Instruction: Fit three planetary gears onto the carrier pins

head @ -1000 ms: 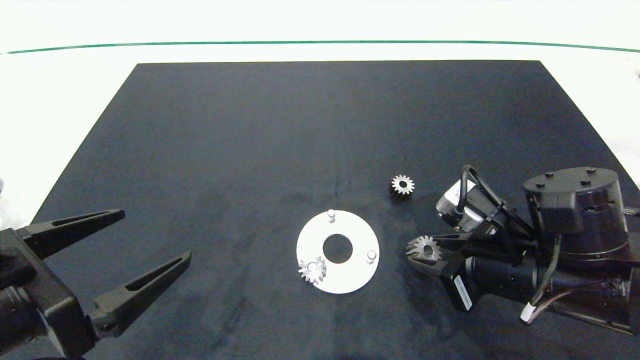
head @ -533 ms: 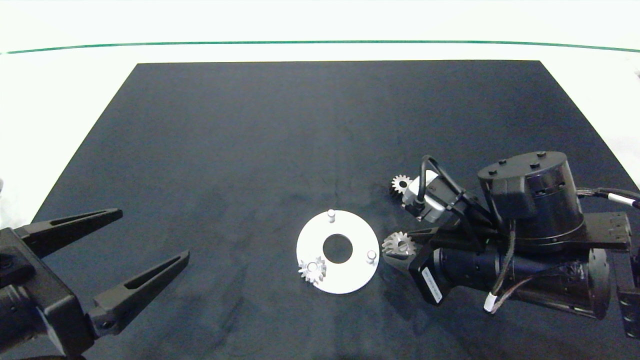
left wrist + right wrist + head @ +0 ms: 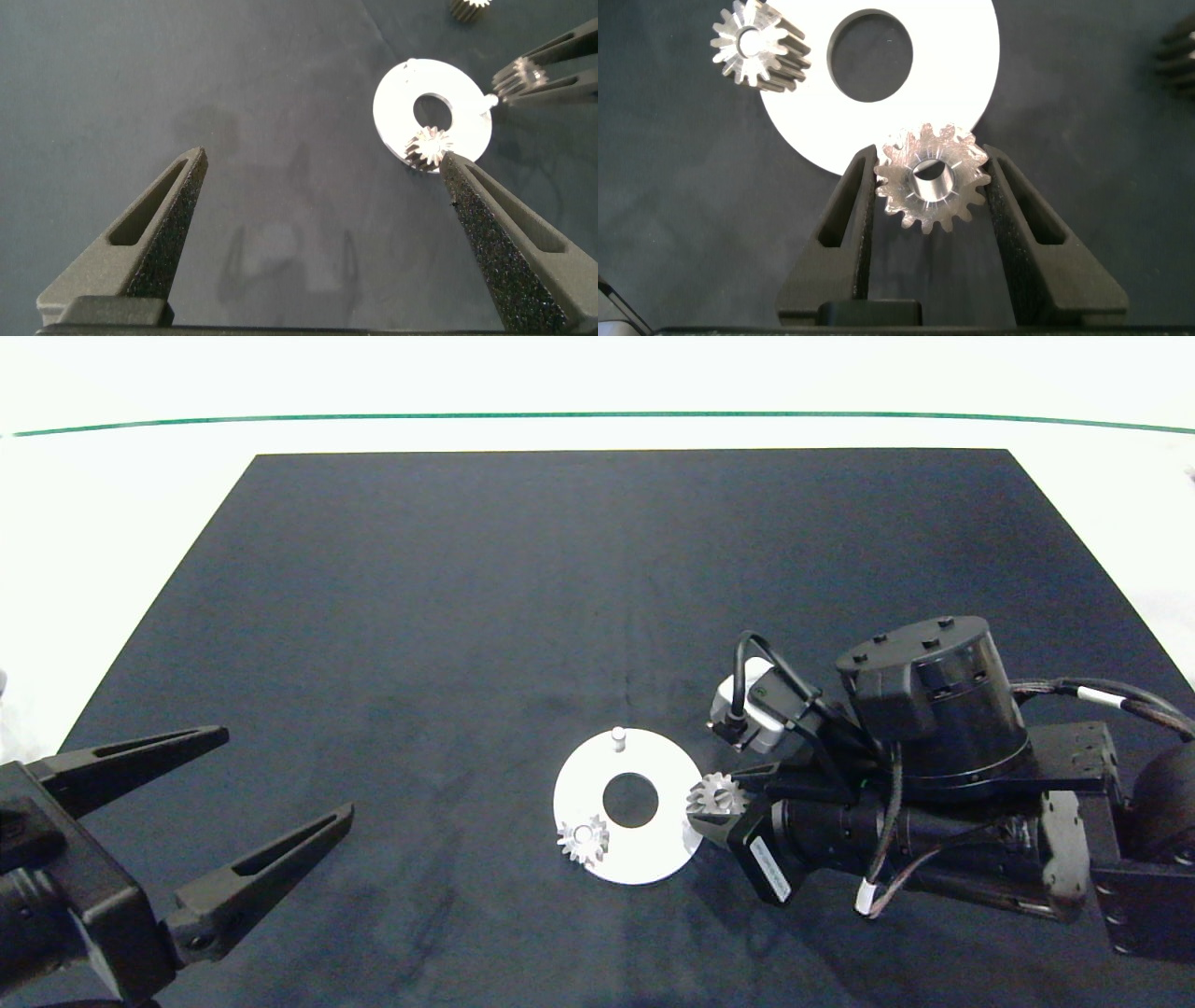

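The white carrier disc (image 3: 571,791) lies on the mat in front of centre. One planetary gear (image 3: 583,841) sits on its near-left pin. The far pin (image 3: 617,737) is bare. My right gripper (image 3: 709,800) is shut on a second gear (image 3: 717,794), held flat over the disc's right edge, and the pin there is hidden under it. The right wrist view shows this gear (image 3: 932,179) between the fingers (image 3: 854,196) at the disc's rim (image 3: 957,56). A third gear (image 3: 470,6) lies on the mat beyond the disc. My left gripper (image 3: 288,773) is open at the near left.
A black mat (image 3: 467,616) covers a white table (image 3: 112,523). The right arm's wrist camera (image 3: 747,709) and motor housing (image 3: 924,709) stand over the mat right of the disc and hide the third gear in the head view.
My right gripper has carried its gear leftward, from the mat right of the disc to the disc's right edge. The arm now hides the third gear in the head view. The left arm stays still.
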Action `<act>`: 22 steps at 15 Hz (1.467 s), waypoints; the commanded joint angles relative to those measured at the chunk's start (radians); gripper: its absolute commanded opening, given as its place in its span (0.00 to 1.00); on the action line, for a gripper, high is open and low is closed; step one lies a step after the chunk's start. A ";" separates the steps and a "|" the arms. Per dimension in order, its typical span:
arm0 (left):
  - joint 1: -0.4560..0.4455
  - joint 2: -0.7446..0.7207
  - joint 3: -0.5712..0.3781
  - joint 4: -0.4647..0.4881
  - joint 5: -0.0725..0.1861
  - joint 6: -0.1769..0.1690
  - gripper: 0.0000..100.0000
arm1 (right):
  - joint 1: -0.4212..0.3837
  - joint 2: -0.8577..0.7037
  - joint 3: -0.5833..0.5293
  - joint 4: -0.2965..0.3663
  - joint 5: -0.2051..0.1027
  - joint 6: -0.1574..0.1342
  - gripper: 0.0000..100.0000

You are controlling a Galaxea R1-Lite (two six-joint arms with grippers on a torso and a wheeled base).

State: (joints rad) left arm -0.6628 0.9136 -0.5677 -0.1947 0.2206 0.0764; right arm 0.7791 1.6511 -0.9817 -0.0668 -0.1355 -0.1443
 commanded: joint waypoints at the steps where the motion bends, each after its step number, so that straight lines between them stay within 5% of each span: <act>1: 0.000 0.001 0.000 -0.002 0.002 0.000 1.00 | 0.017 0.035 -0.020 0.004 -0.013 -0.001 0.25; 22: 0.000 -0.021 0.026 -0.002 0.000 0.000 1.00 | 0.052 0.108 -0.106 0.047 -0.047 -0.008 0.25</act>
State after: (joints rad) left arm -0.6628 0.8943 -0.5430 -0.1947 0.2202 0.0760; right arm 0.8287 1.7579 -1.0862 -0.0200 -0.1813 -0.1509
